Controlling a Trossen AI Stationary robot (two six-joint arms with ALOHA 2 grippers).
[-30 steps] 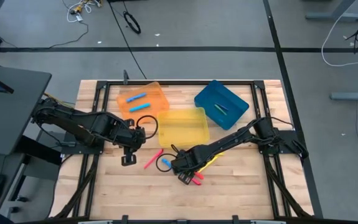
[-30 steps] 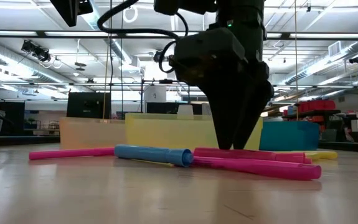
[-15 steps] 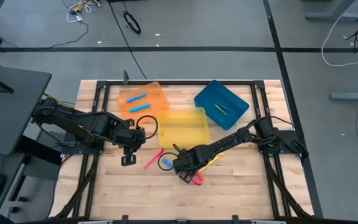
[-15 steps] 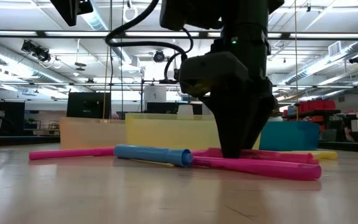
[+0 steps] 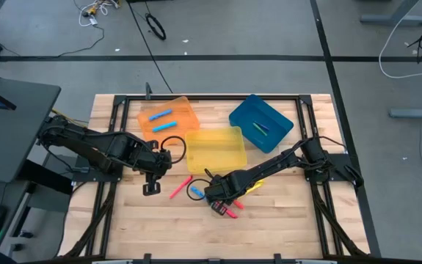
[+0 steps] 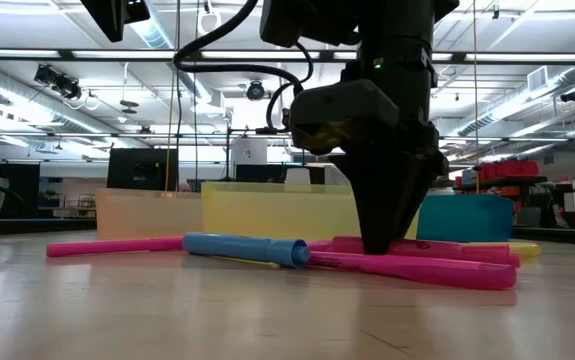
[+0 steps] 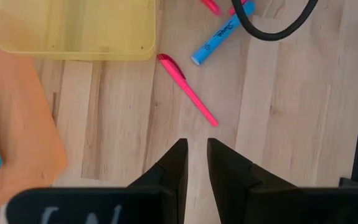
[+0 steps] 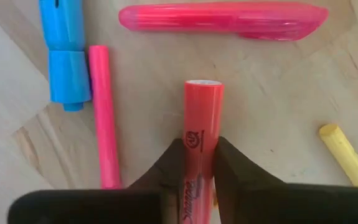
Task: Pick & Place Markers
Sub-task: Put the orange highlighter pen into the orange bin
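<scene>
- The right gripper [image 8: 194,163] is lowered to the table in front of the yellow tray [image 5: 216,149], its fingers clamped on a red marker [image 8: 202,134]
- A pink highlighter [image 8: 222,20], a thin pink marker [image 8: 103,112], a blue marker [image 8: 65,53] and a yellow marker [image 8: 343,154] lie around it
- The left gripper [image 7: 195,163] is held above bare wood, its fingers nearly closed on nothing

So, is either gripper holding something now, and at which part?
The right gripper is shut on the red plastic marker, pinching its barrel near one end. The left gripper holds nothing.
</scene>
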